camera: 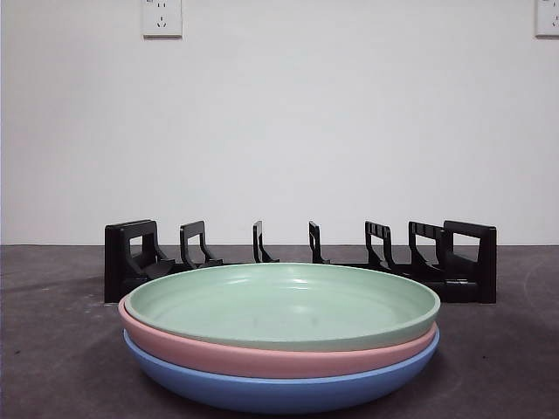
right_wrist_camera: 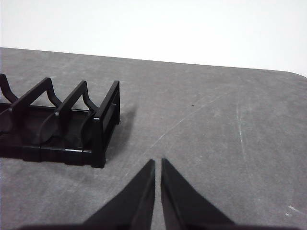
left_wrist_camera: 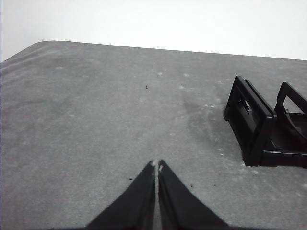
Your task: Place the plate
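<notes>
Three stacked plates: green (camera: 284,304) sits tight in pink (camera: 271,356), so lifting may drag both. Left hand (left_wrist_camera: 157,166) and right hand (right_wrist_camera: 158,163) hover closed, empty, beside the rack (camera: 301,262).

Three plates are sitting stacked and each one is showing its own flat colour, no pattern on any of them — the top plate (camera: 284,305) is looking pale mint green, the middle plate (camera: 262,358) is showing as a soft salmon pink band, and the bottom plate (camera: 279,391) is coming through as a mid blue. The rack (camera: 301,262) behind them is looking plain glossy black. The table (left_wrist_camera: 96,120) is showing dark grey with faint lighter scuffs and specks — kind of mottled. The wall (camera: 279,122) is reading off-white, and the two sockets (camera: 162,17) on it are looking white too. Both the left gripper (left_wrist_camera: 157,165) and the right gripper (right_wrist_camera: 157,163) are showing matte black.
</notes>
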